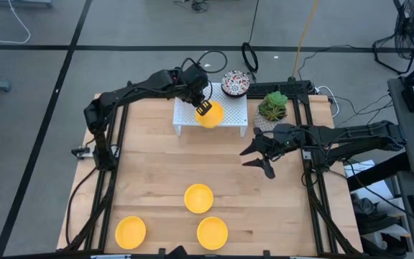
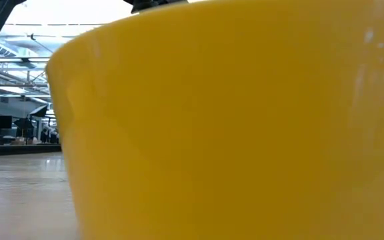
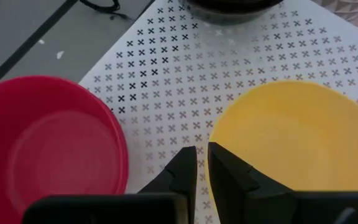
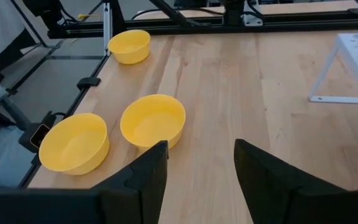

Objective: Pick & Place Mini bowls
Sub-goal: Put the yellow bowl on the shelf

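Bright, even overhead light; low view blurred; shadows soft.

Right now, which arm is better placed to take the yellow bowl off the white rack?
The left. Its gripper is already over the white rack at the yellow bowl, nearly shut. The right gripper hangs open over bare table, away from the rack.

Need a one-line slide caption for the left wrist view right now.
Left gripper, fingers nearly closed, above the white perforated shelf between a red bowl and a yellow bowl.
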{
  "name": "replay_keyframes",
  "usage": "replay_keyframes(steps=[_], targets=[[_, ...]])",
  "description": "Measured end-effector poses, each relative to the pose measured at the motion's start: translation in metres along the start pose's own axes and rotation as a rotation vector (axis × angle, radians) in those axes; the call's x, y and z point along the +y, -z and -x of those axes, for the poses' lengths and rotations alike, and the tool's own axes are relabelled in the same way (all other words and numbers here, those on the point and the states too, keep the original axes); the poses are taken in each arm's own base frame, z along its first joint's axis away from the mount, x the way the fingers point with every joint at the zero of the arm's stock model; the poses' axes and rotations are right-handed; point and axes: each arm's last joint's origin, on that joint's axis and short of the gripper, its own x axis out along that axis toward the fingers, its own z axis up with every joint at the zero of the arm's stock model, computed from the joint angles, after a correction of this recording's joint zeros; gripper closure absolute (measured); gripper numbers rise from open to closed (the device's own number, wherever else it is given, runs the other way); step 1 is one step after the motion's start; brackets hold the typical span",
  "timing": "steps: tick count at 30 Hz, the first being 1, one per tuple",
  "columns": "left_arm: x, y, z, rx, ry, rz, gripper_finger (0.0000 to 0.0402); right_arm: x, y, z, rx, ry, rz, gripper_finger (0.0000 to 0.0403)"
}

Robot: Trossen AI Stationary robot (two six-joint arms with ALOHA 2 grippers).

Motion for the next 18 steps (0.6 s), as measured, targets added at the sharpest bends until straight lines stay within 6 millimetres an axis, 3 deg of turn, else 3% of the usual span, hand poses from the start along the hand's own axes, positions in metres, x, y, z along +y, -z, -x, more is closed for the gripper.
replay_keyframes(steps=[9,14,18], targets=[[-0.001,-0.001,0.013,-0.036,0.025,-0.002,0.0355,0.000,0.002,0.000,0.024,0.004,-0.005,0.0232],[-0.016,0.005,0.040,-0.029,0.171,-0.025,0.0355,-0.001,0.003,-0.003,0.029,0.008,-0.004,0.0232],[-0.029,0.023,0.066,0.053,0.197,-0.084,0.0355,-0.002,0.003,-0.015,0.021,0.071,0.031,0.0232]])
